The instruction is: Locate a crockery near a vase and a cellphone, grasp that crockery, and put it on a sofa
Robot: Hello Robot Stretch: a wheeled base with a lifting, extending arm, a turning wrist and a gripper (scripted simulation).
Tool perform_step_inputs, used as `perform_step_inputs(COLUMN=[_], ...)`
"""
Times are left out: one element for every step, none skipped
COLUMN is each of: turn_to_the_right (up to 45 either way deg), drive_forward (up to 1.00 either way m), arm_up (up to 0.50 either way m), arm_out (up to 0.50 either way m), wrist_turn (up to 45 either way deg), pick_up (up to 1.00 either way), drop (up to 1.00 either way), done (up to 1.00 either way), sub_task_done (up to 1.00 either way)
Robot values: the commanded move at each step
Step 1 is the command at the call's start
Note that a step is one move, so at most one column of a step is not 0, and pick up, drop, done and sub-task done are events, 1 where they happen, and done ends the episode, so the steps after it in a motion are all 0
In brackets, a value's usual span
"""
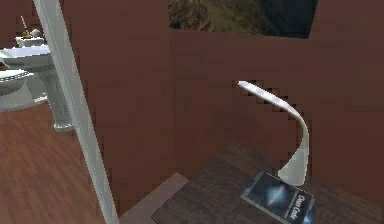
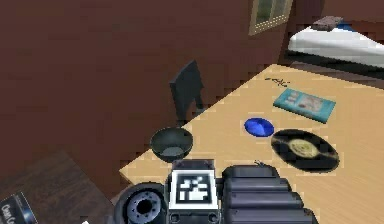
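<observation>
Dark grey round bowl [image 2: 172,142] on pale wooden surface [image 2: 225,105], left of flat black record [image 2: 305,148]. Looks hard, smooth, light, easy to break. Probably best taken gently by the rim. Dark gripper [image 2: 143,207] lower left of record; cannot tell how fingers stand or if holding anything.

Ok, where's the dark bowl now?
Arm side view, left of middle: the dark bowl sits on the light wooden table, beside a black upright panel, left of a blue dish.
</observation>
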Motion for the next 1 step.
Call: perform_step_inputs(turn_to_the_right=[0.0], drive_forward=[0.0], arm_up=[0.0], arm_out=[0.3], wrist_turn=[0.0], pick_up=[0.0], drop=[0.0], done=[0.0], sub_task_done=[0.0])
